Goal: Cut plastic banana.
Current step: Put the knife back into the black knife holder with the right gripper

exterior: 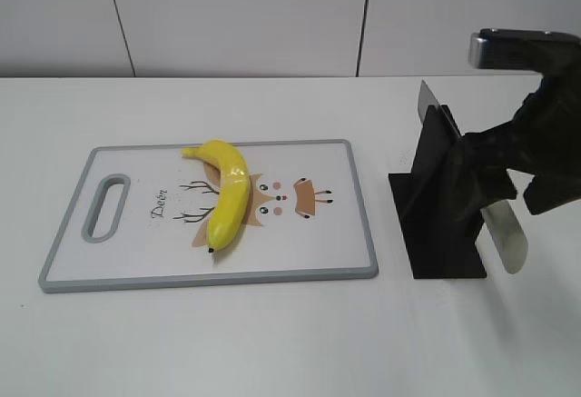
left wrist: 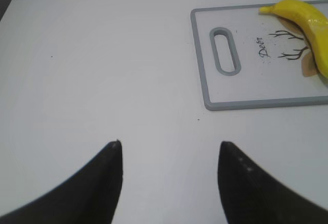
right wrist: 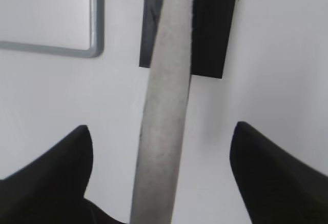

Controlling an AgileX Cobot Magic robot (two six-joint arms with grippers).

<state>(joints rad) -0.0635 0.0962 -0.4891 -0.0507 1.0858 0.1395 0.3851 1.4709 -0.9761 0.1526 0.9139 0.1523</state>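
Note:
The plastic banana (exterior: 229, 197) is glossy yellow and lies on the white cutting board (exterior: 209, 279), its dark tip toward the front. It also shows in the left wrist view (left wrist: 307, 19). A pale knife handle (exterior: 505, 233) slants down from the black knife stand (exterior: 436, 252). My right gripper (exterior: 513, 174) is at the stand. In the right wrist view its fingers (right wrist: 160, 131) are wide apart on either side of the handle (right wrist: 166, 106), with clear gaps. My left gripper (left wrist: 170, 144) is open and empty over bare table, left of the board.
The board has a grey rim, a handle slot (left wrist: 225, 49) at its left end and a deer drawing. Its corner shows in the right wrist view (right wrist: 95, 49). The knife's grey blade (exterior: 425, 97) sticks up behind the stand. A white wall lies behind the table.

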